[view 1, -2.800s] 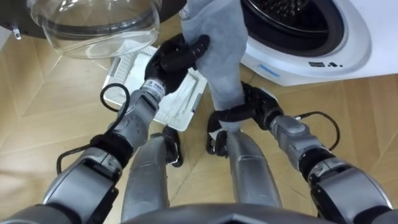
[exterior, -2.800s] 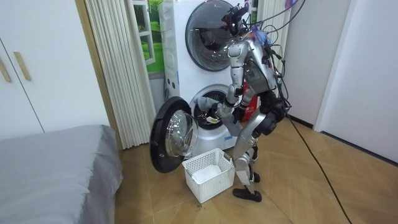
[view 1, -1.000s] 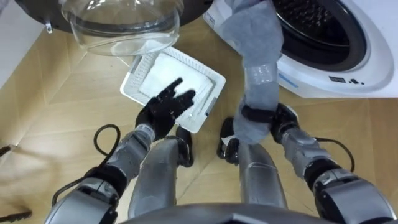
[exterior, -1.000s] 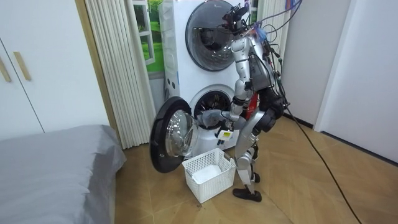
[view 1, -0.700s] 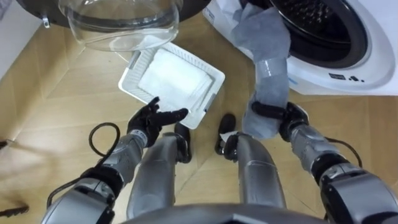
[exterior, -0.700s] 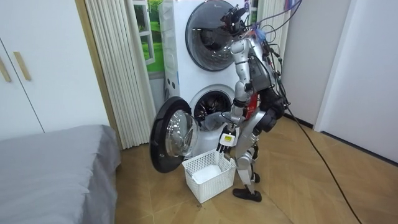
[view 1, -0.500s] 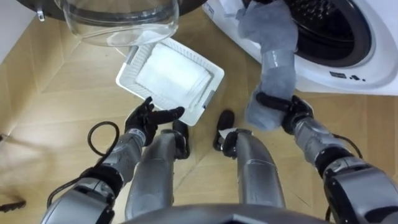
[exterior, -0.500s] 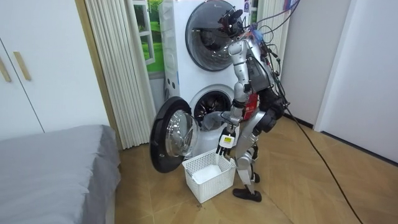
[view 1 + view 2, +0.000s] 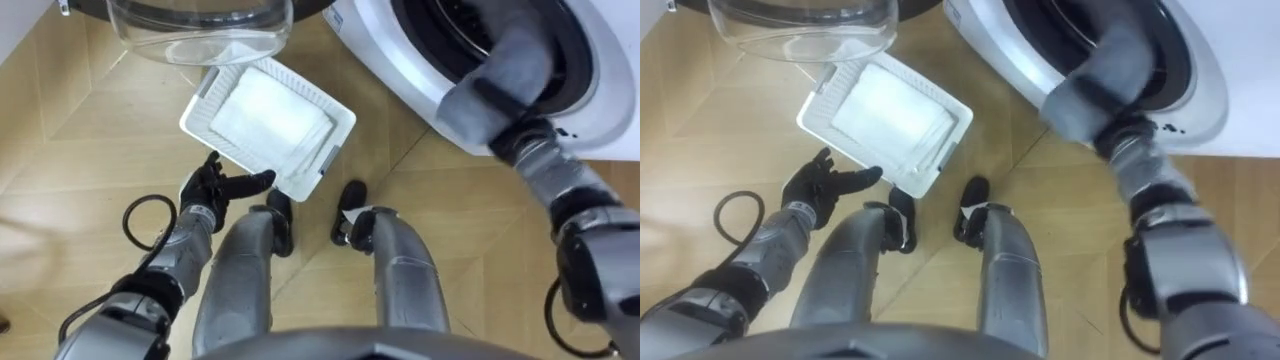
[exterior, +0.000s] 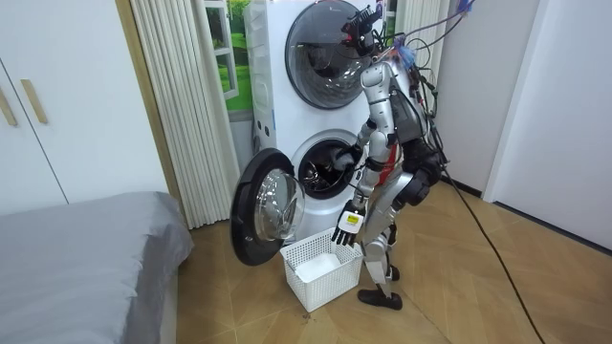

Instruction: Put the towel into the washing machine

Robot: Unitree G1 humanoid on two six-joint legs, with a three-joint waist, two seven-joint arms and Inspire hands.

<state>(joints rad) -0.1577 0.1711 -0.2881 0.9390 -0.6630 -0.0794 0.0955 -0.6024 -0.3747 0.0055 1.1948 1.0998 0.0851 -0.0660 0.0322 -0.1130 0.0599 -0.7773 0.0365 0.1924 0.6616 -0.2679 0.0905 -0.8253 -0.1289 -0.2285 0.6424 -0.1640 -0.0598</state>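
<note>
Towel (image 9: 497, 80) shrouds your right hand (image 9: 522, 133) at the washing machine (image 9: 400, 68) mouth, grip unreadable. Its end nearest the hand may slide out if you withdraw. Left hand (image 9: 213, 187) hangs spread.

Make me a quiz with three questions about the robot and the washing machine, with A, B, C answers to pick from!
1. Where is the grey towel?
A) in the basket
B) at the washing machine opening
C) on a chair

2. What colour is the basket?
A) white
B) red
C) black

3. How is the washing machine's door?
A) shut
B) open
C) lying flat on the floor

Answers:
1 B: the towel bunches at the drum's mouth, in the right hand.
2 A: its rim and walls are white.
3 B: the round glass door stands swung out beside the basket.
</note>
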